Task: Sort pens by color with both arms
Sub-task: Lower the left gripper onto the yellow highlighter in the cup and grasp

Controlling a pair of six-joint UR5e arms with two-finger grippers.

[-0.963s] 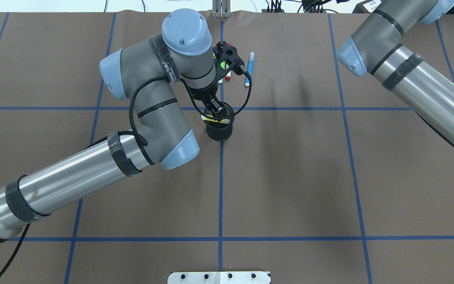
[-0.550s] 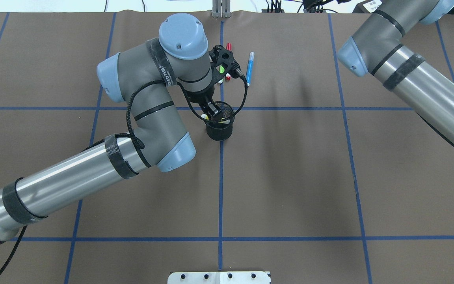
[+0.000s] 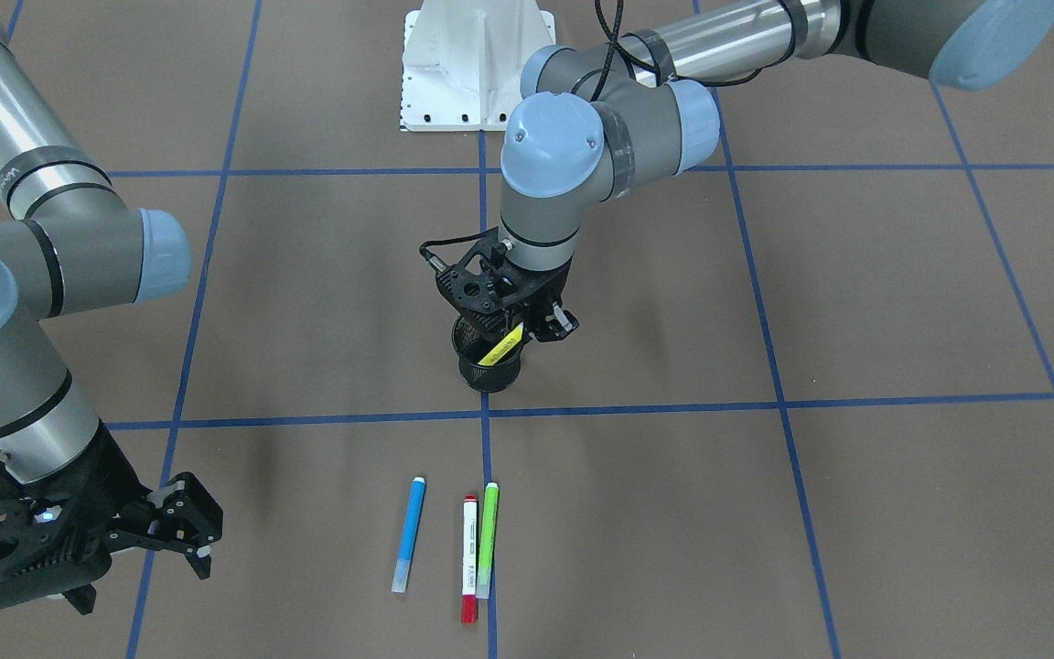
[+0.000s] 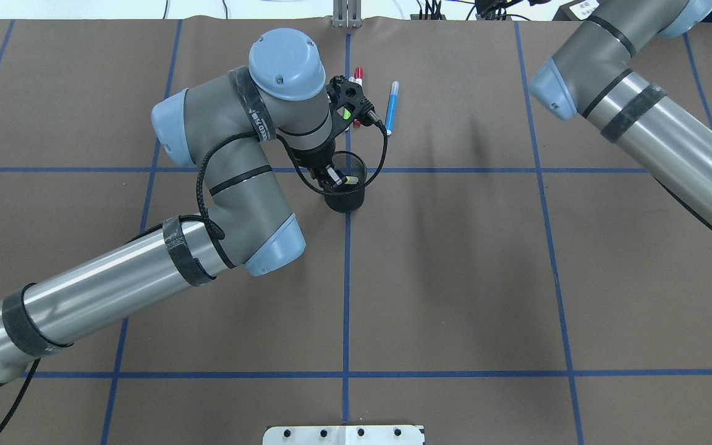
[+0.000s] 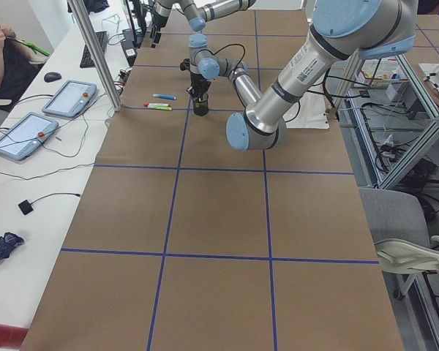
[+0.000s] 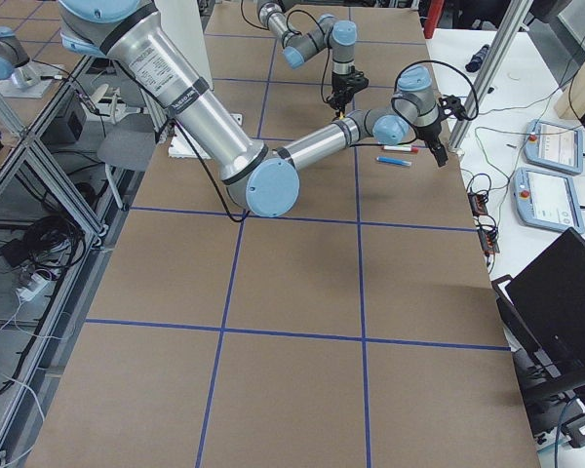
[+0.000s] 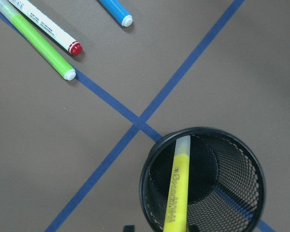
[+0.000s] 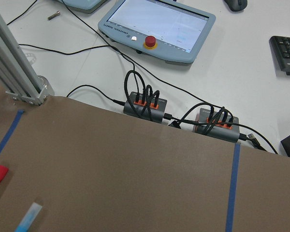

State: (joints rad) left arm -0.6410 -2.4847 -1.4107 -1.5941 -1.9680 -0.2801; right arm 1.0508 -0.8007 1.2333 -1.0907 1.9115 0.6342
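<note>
Black mesh cup (image 7: 203, 129), 5 o'clock on tabletop (image 7: 232, 63): one yellow pen (image 7: 176, 193) leaning inside. Green pen (image 7: 41, 46) and red-ended white pen (image 7: 46, 24), 10 o'clock, side by side. Blue pen (image 7: 115, 9), 12 o'clock.

Bright even overhead light, soft shadows on the table (image 4: 455, 278), sharp focus, mild glare.

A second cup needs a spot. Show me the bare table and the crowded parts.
Bare: the squares between black mesh cup and white base mount, and from blue pen toward the right arm. Crowded: the cup under the left gripper, three pens beyond it.
</note>
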